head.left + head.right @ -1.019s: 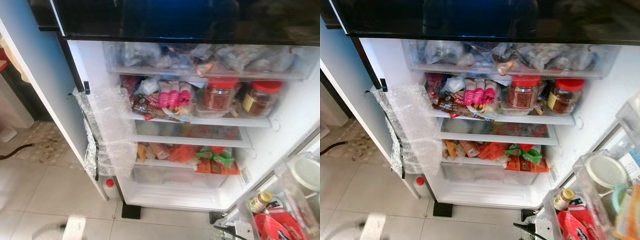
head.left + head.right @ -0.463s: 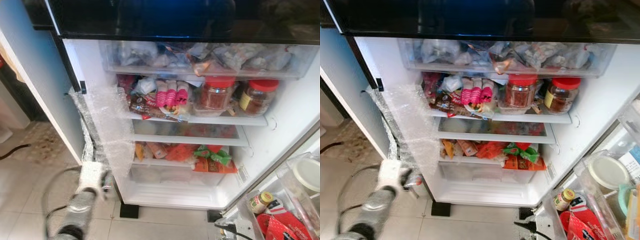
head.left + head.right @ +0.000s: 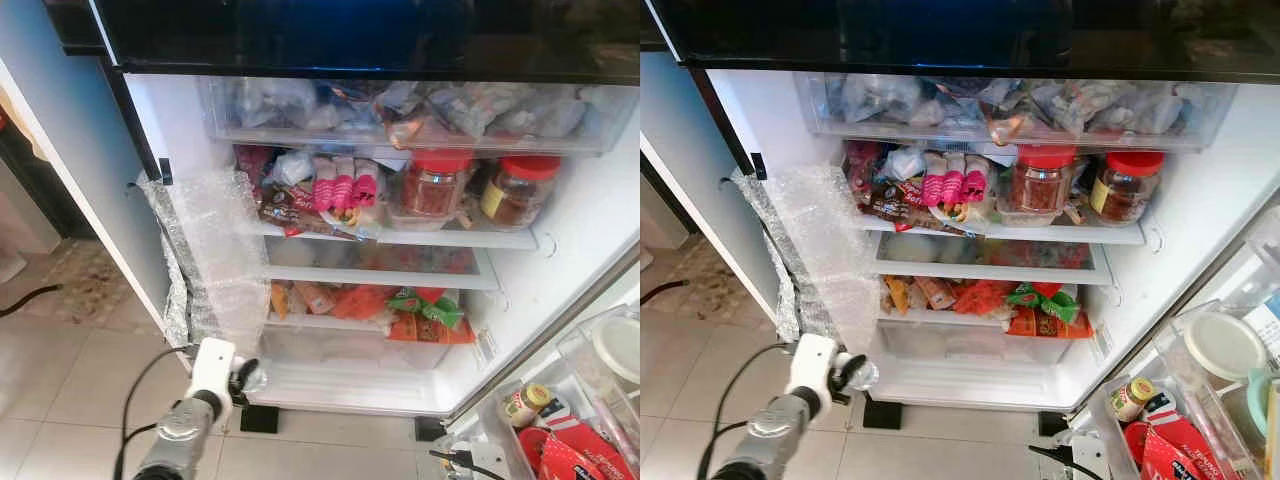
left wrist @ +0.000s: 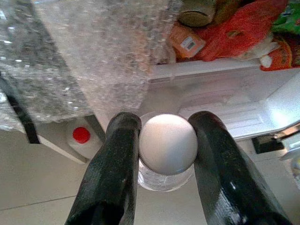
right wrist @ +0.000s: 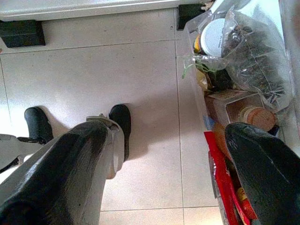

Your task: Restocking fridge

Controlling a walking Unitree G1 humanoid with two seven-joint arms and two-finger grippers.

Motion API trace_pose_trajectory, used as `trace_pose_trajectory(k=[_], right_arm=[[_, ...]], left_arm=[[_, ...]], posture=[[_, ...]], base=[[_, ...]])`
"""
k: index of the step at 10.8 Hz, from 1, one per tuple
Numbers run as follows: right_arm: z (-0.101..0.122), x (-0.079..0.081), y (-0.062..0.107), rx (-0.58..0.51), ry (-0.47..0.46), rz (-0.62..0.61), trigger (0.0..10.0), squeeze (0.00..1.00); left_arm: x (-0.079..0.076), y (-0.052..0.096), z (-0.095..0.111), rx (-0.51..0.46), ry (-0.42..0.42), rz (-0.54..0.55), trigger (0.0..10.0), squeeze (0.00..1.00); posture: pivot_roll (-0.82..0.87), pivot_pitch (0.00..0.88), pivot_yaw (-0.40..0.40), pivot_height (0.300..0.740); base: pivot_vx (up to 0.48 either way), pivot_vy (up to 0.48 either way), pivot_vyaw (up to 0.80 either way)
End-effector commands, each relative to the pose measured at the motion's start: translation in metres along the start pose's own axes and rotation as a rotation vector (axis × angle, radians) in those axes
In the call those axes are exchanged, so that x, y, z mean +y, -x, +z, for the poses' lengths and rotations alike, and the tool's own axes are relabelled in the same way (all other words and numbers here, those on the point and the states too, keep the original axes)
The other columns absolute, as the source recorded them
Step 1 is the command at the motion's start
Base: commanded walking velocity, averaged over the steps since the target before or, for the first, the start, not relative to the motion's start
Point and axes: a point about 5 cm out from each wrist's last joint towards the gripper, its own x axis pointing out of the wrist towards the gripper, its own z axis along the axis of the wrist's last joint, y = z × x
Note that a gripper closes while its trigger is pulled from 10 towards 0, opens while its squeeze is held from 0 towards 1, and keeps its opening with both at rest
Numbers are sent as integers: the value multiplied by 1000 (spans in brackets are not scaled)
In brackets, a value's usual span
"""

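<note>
Open white fridge (image 3: pixel 590 215) w/ a black upper door, and it's packed. Top clear drawer (image 3: pixel 400 110) is stuffed w/ plastic bags; the shelf under it has pink-capped small bottles (image 3: pixel 342 190) in the middle and two red-lidded glass jars (image 3: pixel 432 185) to the right. Lower shelf holds orange and green snack packets (image 3: pixel 400 312), w/ a clear crisper drawer (image 3: pixel 350 350) below that. A sheet of bubble wrap (image 3: pixel 215 250) hangs down the fridge's left inner wall, right above the arm. On the floor by the left bottom corner sits a white jug w/ a red cap (image 4: pixel 80 136). Door shelf (image 3: pixel 1200 400) at near right has a white-lidded tub, a small jar and red packets. Left gripper (image 4: pixel 165 154) is low at the near left, in front of the fridge's bottom edge; its fingers (image 4: pixel 115 173) are pinched onto a small clear plastic bottle w/ a white round cap (image 4: pixel 168 145), pads touching both sides of the cap. Right gripper (image 5: pixel 159 173) hangs over the beige floor tiles beside the door shelf, fingers spread wide, holding nothing.
</note>
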Motion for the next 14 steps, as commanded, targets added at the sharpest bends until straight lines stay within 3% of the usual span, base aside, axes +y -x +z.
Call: trace_pose_trajectory(k=[1, 11, 14], right_arm=[[-5, 0, 0, 13, -6, -3, 10000, 0], [-14, 5, 0, 16, -41, -12, 10000, 0], [-16, 6, -1, 27, -32, -6, 10000, 0]], left_arm=[[3, 3, -5, 10, 7, 7, 10000, 0], [15, 3, -2, 38, 13, 63, 10000, 0], [17, 3, -3, 42, 13, 67, 10000, 0]], posture=[[-175, 87, -29, 740], [-206, 88, 8, 740], [-206, 91, 12, 740]], base=[[0, 0, 0], [0, 0, 0], [0, 0, -702]])
